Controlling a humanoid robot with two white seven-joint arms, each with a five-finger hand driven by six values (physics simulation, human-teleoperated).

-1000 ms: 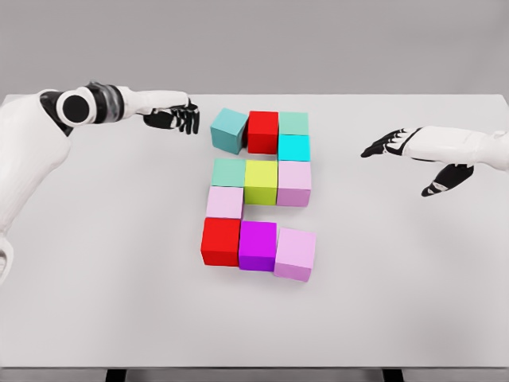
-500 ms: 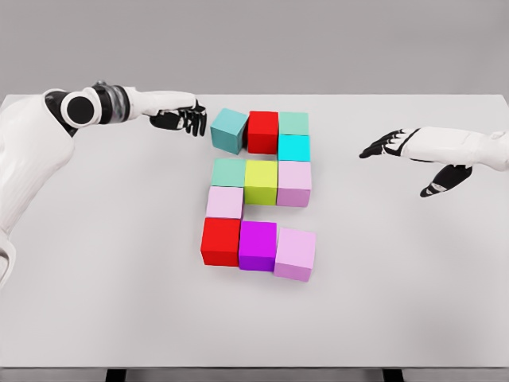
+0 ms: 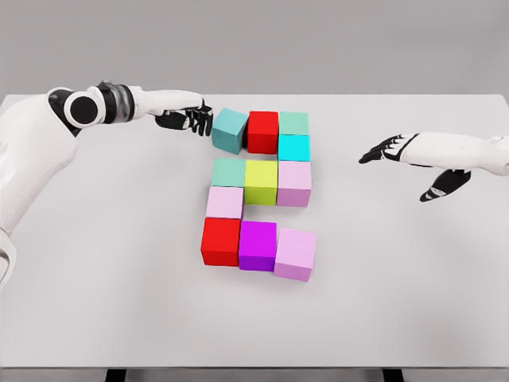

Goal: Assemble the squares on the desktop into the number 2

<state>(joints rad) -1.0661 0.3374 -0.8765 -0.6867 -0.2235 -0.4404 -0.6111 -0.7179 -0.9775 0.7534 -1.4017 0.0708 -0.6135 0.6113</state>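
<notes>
While both arms reach in over the table (image 3: 95, 318), the blocks sit mid-table in a 2-like shape.
Landmark: yellow block (image 3: 261, 180) — centre of the middle row; places below are relative to it.
Top row: teal block (image 3: 229, 130) up-left of yellow, turned a bit askew and leaning against the upper red block (image 3: 263, 130) straight above yellow; pale green block (image 3: 293, 122) up-right, at the row's end.
Right link: cyan block (image 3: 293, 147) just up-right of yellow, in front of the pale green one, touching both it and the pink below.
Middle row: mint block (image 3: 228, 172) touching yellow's left side; pink block (image 3: 294, 182) touching its right.
Left link: light pink block (image 3: 224, 202) down-left of yellow, under the mint one.
Bottom row: lower red block (image 3: 220, 241) down-left; magenta block (image 3: 258, 245) straight below yellow, a gap between them; big pink block (image 3: 295, 253) down-right, slightly rotated and set a little forward of the row.
Left hand (image 3: 189, 118): far up-left of yellow, black fingers curled downward, holding nothing — fingertips at the teal block's left face, contact too close to call.
Right hand (image 3: 398, 149): well right of yellow, above the table, fingers spread and pointing left, thumb hanging low, holding nothing.
</notes>
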